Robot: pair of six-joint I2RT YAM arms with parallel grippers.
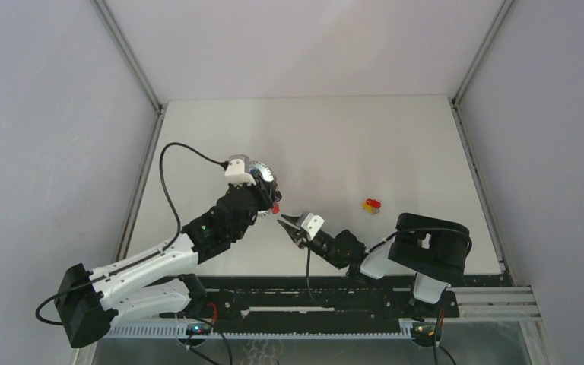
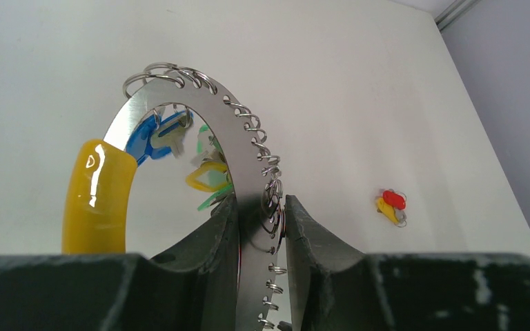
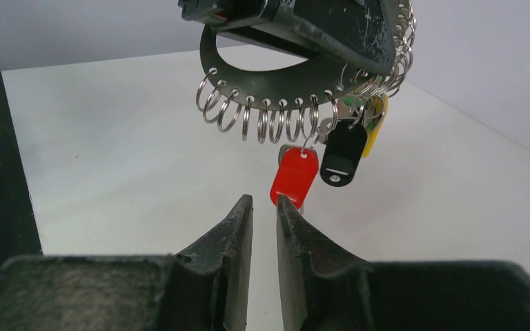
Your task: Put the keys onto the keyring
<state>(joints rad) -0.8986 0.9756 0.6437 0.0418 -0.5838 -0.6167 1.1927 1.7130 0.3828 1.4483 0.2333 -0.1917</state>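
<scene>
Worktop [image 1: 327, 144]: white, matte, evenly lit. Plain grey walls [image 1: 38, 114] on three sides, with metal corner posts [image 1: 128, 52]. A black rail [image 1: 319, 298] runs along the near edge.

Left end effector [image 2: 262, 214]: clamped on the flat rim of the keyring [image 2: 238, 141], which it holds upright off the worktop. A yellow sleeve [image 2: 96, 196] covers part of the ring, and small split rings line its edge.

Right end effector [image 3: 265, 207]: fingers apart by a narrow slit, nothing between them. It is well above the worktop, tips just short of a red tag [image 3: 294, 176] that hangs from the ring beside a black one [image 3: 343, 152].

The keys [image 1: 371, 204], red head on yellow, lie together on bare worktop, off to the right of both end effectors and well apart from them.
</scene>
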